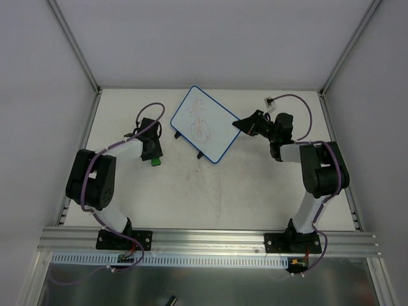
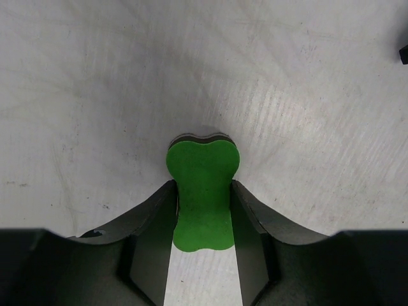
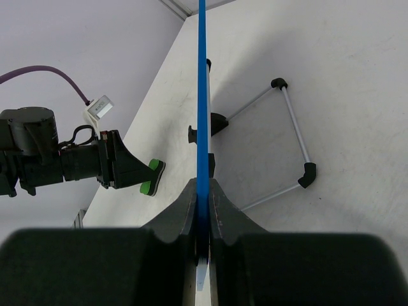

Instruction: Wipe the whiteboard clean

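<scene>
The whiteboard (image 1: 204,124), white with a thin blue rim and reddish scribbles, stands tilted at the back middle of the table. My right gripper (image 1: 241,122) is shut on its right rim. In the right wrist view the rim (image 3: 202,95) runs edge-on between both fingers of that gripper (image 3: 203,185). To the left of the board, my left gripper (image 1: 153,159) points down at a small green eraser (image 1: 155,162). In the left wrist view the eraser (image 2: 203,166) sits on the table with the two fingers of the gripper (image 2: 203,191) pressed against its narrow waist.
The board's wire stand with black feet (image 3: 293,140) rests on the table behind it. White walls enclose the table on three sides. An aluminium rail (image 1: 204,239) carrying both arm bases runs along the near edge. A cable plug (image 1: 269,101) hangs near the right wrist.
</scene>
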You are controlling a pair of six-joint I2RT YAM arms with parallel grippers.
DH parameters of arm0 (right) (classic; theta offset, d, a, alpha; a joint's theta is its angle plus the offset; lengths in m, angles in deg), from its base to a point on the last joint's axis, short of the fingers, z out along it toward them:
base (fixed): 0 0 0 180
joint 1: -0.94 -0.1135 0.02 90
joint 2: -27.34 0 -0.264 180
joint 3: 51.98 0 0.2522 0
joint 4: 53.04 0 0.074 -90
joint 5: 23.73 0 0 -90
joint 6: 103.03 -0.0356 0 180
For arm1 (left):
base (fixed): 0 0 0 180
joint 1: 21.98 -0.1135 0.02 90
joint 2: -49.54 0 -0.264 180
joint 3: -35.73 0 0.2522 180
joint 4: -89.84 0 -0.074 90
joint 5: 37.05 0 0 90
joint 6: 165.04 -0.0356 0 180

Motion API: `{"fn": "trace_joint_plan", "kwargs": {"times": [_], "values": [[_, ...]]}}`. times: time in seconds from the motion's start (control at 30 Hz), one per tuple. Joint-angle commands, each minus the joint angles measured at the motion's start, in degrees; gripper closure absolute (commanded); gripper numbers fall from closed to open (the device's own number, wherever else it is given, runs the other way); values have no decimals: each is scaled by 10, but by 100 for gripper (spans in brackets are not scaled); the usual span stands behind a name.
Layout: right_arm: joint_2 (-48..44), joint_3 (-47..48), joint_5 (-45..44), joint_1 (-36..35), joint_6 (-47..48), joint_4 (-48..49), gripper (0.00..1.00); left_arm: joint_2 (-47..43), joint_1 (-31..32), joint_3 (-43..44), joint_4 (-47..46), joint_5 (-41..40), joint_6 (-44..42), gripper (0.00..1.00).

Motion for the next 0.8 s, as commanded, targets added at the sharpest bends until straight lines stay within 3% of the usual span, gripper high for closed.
{"fn": "trace_joint_plan", "kwargs": {"times": [0.0,0.2,0.37,0.77], "values": [[-22,6,2,-2,21,29,100,12,6,21,3,-5,4,62],[-22,6,2,-2,21,30,100,13,6,22,4,-7,4,75],[-23,4,2,-2,21,31,100,9,6,23,4,-4,3,100],[-24,3,2,-2,20,34,100,-68,6,50,3,45,1,100]]}}
